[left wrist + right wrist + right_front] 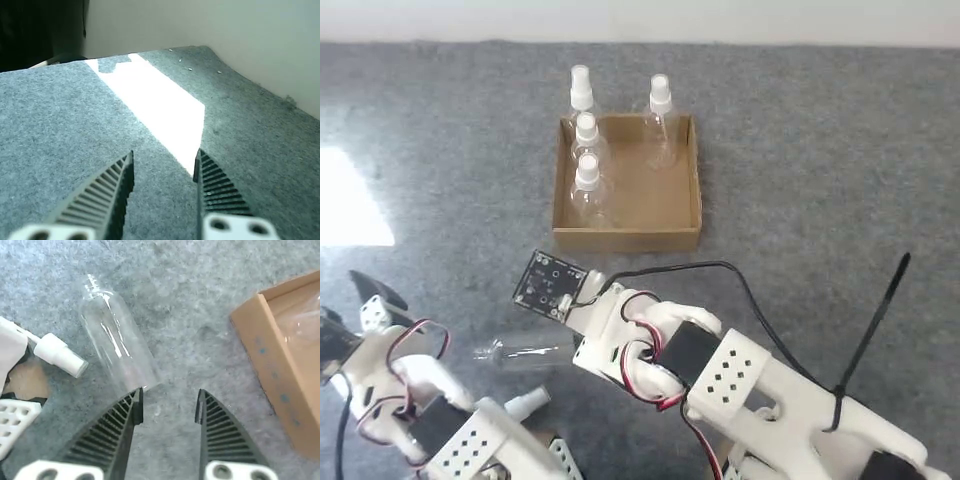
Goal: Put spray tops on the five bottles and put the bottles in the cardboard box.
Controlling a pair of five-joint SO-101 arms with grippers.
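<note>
Overall, a bench (820, 150) covered in coarse grey felt is seen, with a bright sunlit patch (160, 110) lying across it. Two white plastic arms are placed at its near edge, the right arm (740, 385) and the left arm (460, 440). A shallow, square cardboard box (625, 238) of plain brown board is set beyond them. Four clear, cylindrical capped bottles (587, 190) are stood upright at its far and left sides; whether the rearmost is inside cannot be told. The fifth bottle (117, 335), clear, round-shouldered and with its threaded neck bare, is laid on its side on the felt, near the box. The right pincer (167, 400), its ribbed black fingers spread apart, is held just beside that bottle's base with nothing gripped. The left pincer (162, 160) is likewise parted, over bare felt by the sunlit patch. A loose white spray top (60, 355) is laid just beside the fifth bottle.
</note>
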